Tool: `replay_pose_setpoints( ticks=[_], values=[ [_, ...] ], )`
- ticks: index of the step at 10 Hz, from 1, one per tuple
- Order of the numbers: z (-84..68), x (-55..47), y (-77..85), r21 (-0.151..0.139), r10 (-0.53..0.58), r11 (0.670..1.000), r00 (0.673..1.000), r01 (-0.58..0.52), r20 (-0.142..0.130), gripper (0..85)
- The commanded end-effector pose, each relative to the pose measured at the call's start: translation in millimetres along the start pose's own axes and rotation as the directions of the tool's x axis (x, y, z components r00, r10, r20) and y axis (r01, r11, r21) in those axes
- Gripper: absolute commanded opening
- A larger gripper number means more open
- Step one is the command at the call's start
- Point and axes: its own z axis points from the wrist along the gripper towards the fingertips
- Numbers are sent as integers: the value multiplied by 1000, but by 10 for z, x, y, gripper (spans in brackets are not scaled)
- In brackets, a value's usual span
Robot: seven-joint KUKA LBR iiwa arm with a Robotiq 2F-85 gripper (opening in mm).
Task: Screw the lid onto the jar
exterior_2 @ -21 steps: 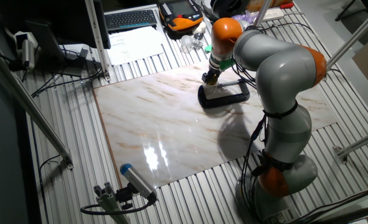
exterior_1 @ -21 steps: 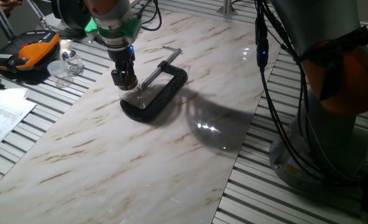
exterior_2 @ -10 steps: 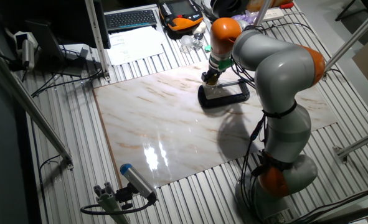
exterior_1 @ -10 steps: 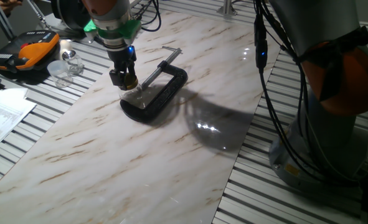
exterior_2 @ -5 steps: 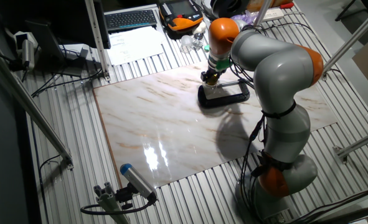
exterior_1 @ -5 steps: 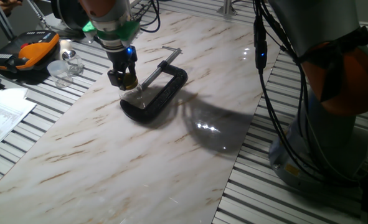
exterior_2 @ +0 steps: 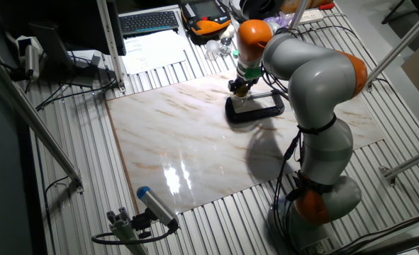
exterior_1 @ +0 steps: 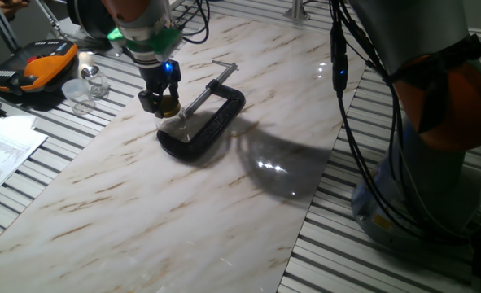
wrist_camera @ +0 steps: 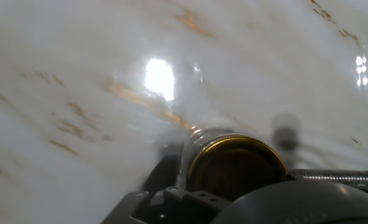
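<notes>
One fixed view: a marble-patterned table top point(exterior_1: 224, 203) sits on a bed of metal slats. A black C-clamp point(exterior_1: 203, 126) lies flat on it, its silver screw pointing up and away. The robot arm reaches down from the top left, and the gripper point(exterior_1: 168, 107) hangs above the near end of the clamp. The lid point(exterior_1: 169, 106), a small gold cap, shows between the black fingers, pinched there. Just below it, inside the clamp's frame, the jar point(exterior_1: 180, 129) is a faint clear shape — the lid sits on its rim. At the far left lie an orange-black case point(exterior_1: 30, 68), clear plastic containers point(exterior_1: 84, 88) and printed papers point(exterior_1: 4, 150).

The other fixed view: seen from high up on another side, the grey and orange arm point(exterior_2: 308, 78) bends over the table top point(exterior_2: 188, 149). The gripper point(exterior_2: 242, 88) stands over the left end of the C-clamp point(exterior_2: 255, 108). A keyboard point(exterior_2: 149, 21) lies beyond the table.

Hand view: the picture is blurred. The lid point(wrist_camera: 236, 167) fills the lower middle as a gold-rimmed disc with a dark centre, just ahead of the gripper's dark body. Glassy jar point(wrist_camera: 199, 140) edges show around its far side. The clamp's threaded screw point(wrist_camera: 339, 177) runs off to the right — the marble lies behind.
</notes>
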Motion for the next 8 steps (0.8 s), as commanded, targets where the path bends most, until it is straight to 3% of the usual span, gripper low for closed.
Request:
replay_pose_setpoints(
  ticks=[1, 8],
  values=[
    [0, 1, -2, 3, 15, 1000, 1000, -15, -1, 680],
    [8, 3, -14, 13, 165, 986, 986, -165, -22, 680]
  ],
)
